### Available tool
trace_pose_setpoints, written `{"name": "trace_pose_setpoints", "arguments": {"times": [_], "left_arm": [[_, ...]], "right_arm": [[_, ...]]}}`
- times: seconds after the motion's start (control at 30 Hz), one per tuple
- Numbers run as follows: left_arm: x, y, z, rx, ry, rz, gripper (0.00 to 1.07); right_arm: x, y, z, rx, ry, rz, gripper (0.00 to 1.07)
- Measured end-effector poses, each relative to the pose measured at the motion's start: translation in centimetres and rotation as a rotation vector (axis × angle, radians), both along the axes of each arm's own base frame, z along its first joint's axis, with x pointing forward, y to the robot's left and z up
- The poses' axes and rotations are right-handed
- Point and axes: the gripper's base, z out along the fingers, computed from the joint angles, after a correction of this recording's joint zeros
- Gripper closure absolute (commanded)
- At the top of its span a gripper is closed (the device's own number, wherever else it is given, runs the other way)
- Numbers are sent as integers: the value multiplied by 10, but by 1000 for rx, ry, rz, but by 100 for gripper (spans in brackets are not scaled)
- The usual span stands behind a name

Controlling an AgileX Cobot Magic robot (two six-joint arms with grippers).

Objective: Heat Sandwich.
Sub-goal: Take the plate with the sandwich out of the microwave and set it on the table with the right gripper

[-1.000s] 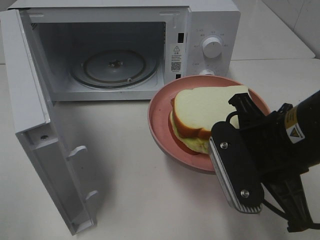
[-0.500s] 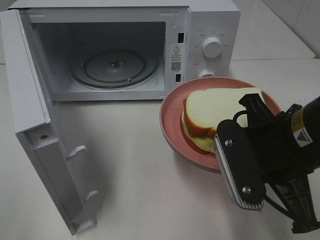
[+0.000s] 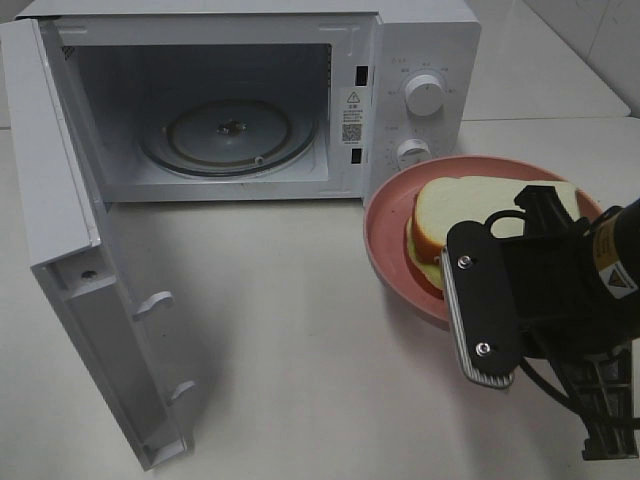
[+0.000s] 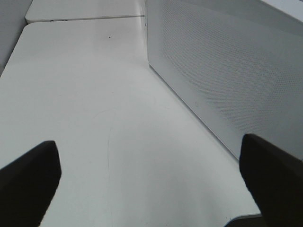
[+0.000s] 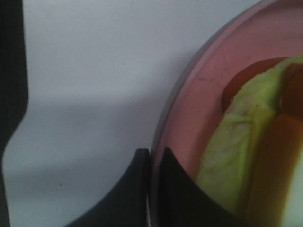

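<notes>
One sandwich [image 3: 447,222] sits on the pink plate [image 3: 385,235] beside the open microwave [image 3: 240,100]. Right tool [image 5: 150,163] is pinched shut on the plate rim; left tool [image 4: 151,179] is spread wide, empty. Bread looks soft and squashy, so carrying by the stiff plate seems smarter.

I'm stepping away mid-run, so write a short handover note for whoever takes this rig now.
Right tool: shut on the rim of the round pink plate.
Left tool: open, empty, beside the white microwave's perforated side wall.
The small pale-bread sandwich with orange-tan crust lies on the plate, held above the white table in front of the microwave's knobs.
Done: microwave door swung open, glass turntable bare.
Left: put the plate inside, close the door, start heating.
</notes>
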Motion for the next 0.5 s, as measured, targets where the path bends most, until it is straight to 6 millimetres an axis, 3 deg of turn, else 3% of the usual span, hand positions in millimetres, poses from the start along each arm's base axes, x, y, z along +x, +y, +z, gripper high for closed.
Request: {"name": "trace_pose_setpoints", "arguments": {"times": [0.5], "left_arm": [[0,0,0,0,0,0,9]], "right_arm": [[6,-10,2,31,-61,-347,106]]}}
